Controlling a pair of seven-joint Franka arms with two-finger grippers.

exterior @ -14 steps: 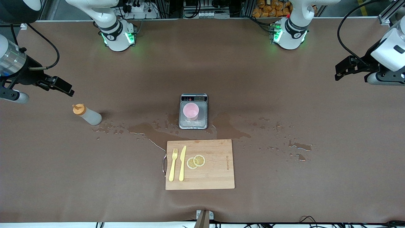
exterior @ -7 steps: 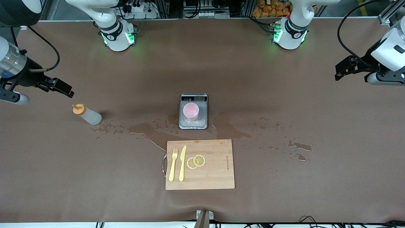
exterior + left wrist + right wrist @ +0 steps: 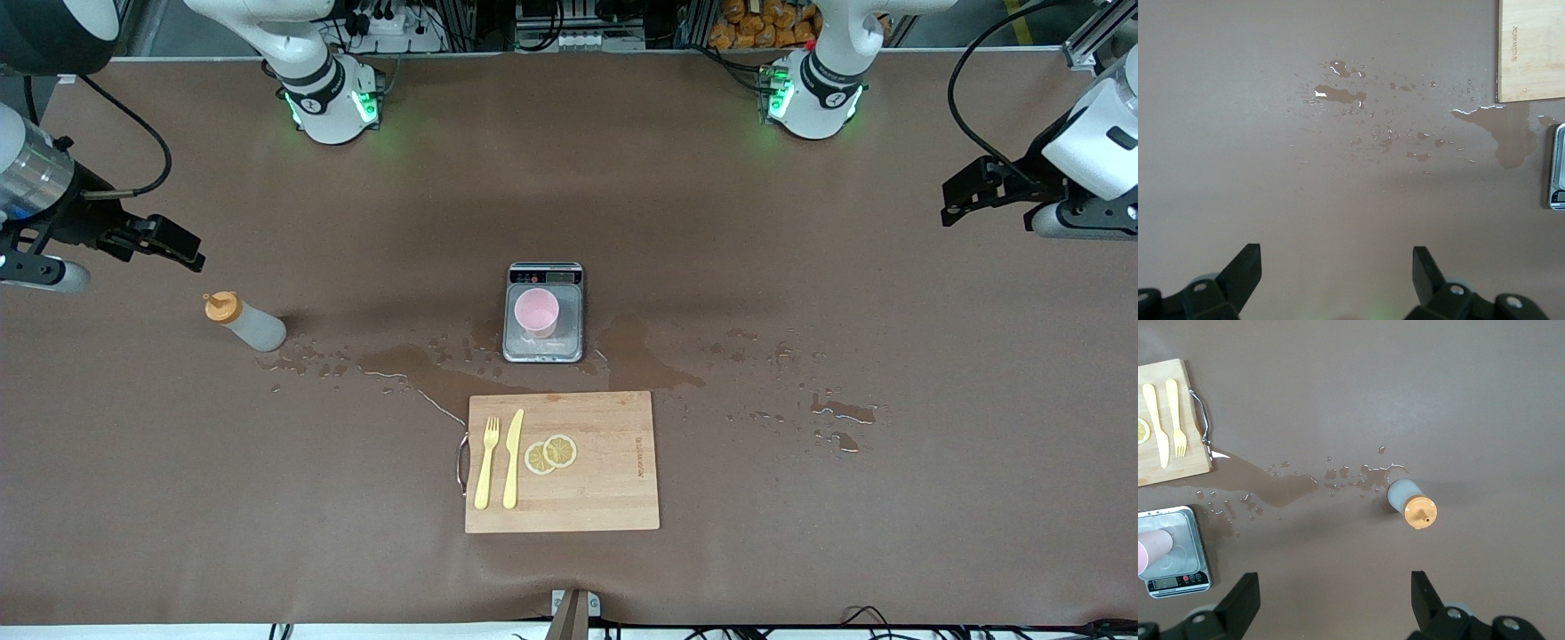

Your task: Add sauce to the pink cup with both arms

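Note:
The sauce bottle (image 3: 246, 324), whitish-grey with an orange cap, stands upright toward the right arm's end of the table; the right wrist view shows the bottle (image 3: 1411, 502) from above. The pink cup (image 3: 536, 311) stands on the grey scale (image 3: 569, 333) mid-table, and much of it shows at the left edge of the right wrist view. My right gripper (image 3: 189, 253) hangs open over bare table close to the bottle without touching it, its fingers (image 3: 1241, 603) wide apart. My left gripper (image 3: 949, 206) waits open and empty over the left arm's end; its fingers (image 3: 1245, 273) are spread over bare table.
A wooden cutting board (image 3: 605, 484) with a yellow fork (image 3: 485, 462), yellow knife (image 3: 512, 458) and lemon slices (image 3: 550, 453) lies nearer the front camera than the scale. Water puddles (image 3: 418, 364) spread between bottle, scale and board, and more puddles (image 3: 840, 413) lie toward the left arm's end.
My right gripper has shifted slightly toward its own end of the table. The left arm, bottle and cup have not moved.

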